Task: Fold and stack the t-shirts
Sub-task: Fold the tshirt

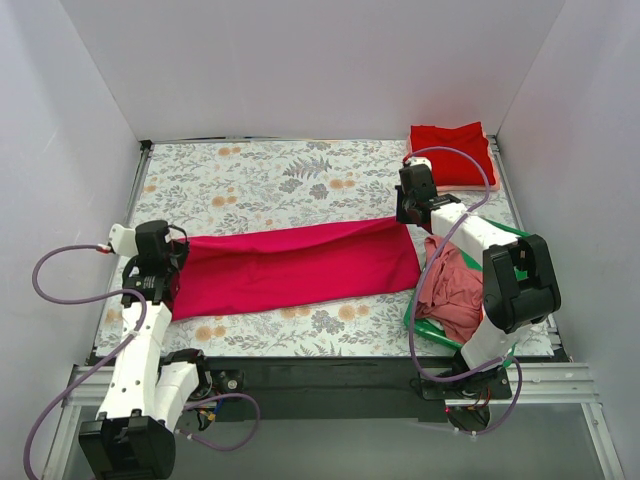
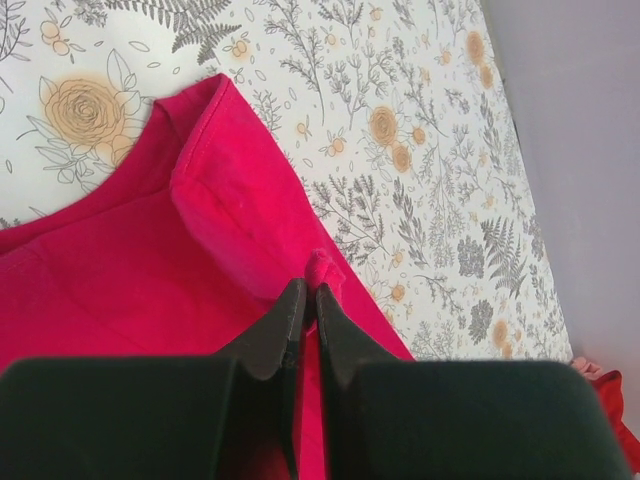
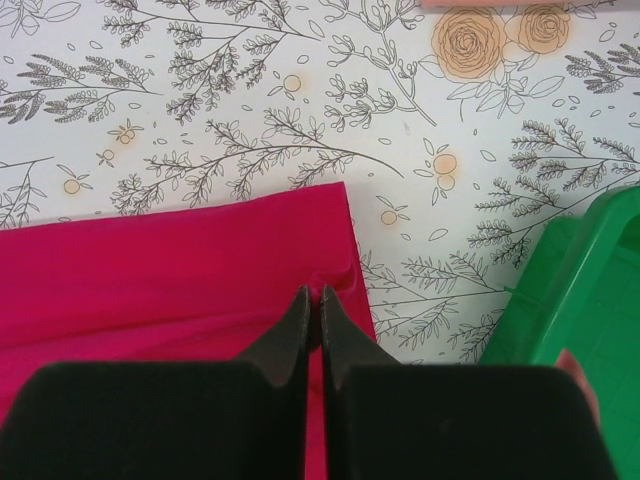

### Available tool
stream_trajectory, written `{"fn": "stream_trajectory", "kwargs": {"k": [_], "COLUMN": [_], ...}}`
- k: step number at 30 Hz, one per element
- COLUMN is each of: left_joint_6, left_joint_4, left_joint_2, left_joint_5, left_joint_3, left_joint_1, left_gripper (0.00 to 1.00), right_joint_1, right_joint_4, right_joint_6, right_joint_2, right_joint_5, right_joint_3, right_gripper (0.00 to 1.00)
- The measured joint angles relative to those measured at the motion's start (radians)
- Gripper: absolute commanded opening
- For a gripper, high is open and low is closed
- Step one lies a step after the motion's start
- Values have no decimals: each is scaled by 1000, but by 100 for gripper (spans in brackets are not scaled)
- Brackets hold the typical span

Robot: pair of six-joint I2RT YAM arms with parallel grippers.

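The left fingers [image 2: 288, 325] are pressed together on the crimson tee [image 1: 295, 265], with a small nub of its cloth pinched up between their tips. They hold the tee's left end, just beside a turned-over hem that runs toward the far left in the left wrist view. The right fingers [image 3: 296, 322] are also pressed together, gripping the tee's right end close to its far corner, where the cloth rises in a low ridge at the tips.

Between the two holds the crimson tee lies as a long band across the middle of the floral surface [image 1: 250, 185], from the left side almost to the tray [image 1: 515, 232]. Its far edge runs nearly straight. Its near edge slopes, so the band is wider toward the left. The cloth looks mostly flat, with faint creases along its length.

A red tee [image 1: 452, 152] lies folded in the far right corner of the surface, well apart from the crimson one. A thin pale pink edge shows under its right side. I cannot tell what that edge belongs to.

The green tray sits at the near right, partly hidden by the right arm [image 1: 510, 290]. A dusty-pink tee [image 1: 455, 290] lies crumpled in it. In the right wrist view the tray's rim [image 3: 590, 290] stands just right of the crimson tee's corner, with bare surface between them.
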Motion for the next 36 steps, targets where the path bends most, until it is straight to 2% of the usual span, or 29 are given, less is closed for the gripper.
{"fn": "stream_trajectory", "kwargs": {"k": [7,10,12,13,14,15,17,18,19,21,22,23,24,26,30,33,36], "left_joint_6": [-80,-134,-179,-200,-219,-237,-271,-285,-293,-313,-317,-320,-323,-321,-269,-230,-194], "left_joint_4": [-18,-56,-88,-106,-126,-144,-173,-188,-205,-237,-255,-269,-277,-275,-158,-24,77], "left_joint_2": [-54,-93,-115,-124,-131,-136,-146,-151,-157,-167,-173,-178,-181,-180,-150,-40,152], "left_joint_5": [-1,-15,-31,-39,-44,-50,-63,-69,-75,-90,-94,-97,-97,-92,-17,82,183], "left_joint_3": [-74,-121,-145,-152,-156,-157,-157,-157,-157,-156,-154,-150,-143,-121,-100,-100,-82], "left_joint_1": [0,0,0,0,0,0,0,0,0,0,0,0,0,0,0,0,0], "left_gripper": [0,0,11,16,22,33,48,60,66,72,73,75,77,87,89,89,90], "right_joint_1": [0,0,0,0,0,0,0,0,0,0,0,0,0,3,74,216,359], "right_joint_4": [1,-4,-8,-8,-10,-11,-23,-25,-25,-29,-31,-32,-25,14,130,225,274], "right_joint_6": [4,11,21,23,26,33,28,29,27,20,10,2,-2,-26,-40,-61,-77], "right_joint_2": [0,0,0,0,0,0,0,0,0,-4,-12,-25,-45,-109,-217,-192,-69], "right_joint_5": [-5,-9,-12,-15,-16,-16,-12,-9,-7,-18,-35,-70,-102,-213,-425,-562,-671], "right_joint_3": [-39,-63,-74,-79,-82,-86,-87,-87,-87,-87,-87,-87,-92,-122,-170,-143,-39], "right_gripper": [2,9,21,31,49,55,61,63,66,74,84,98,98,98,98,98,98]}}
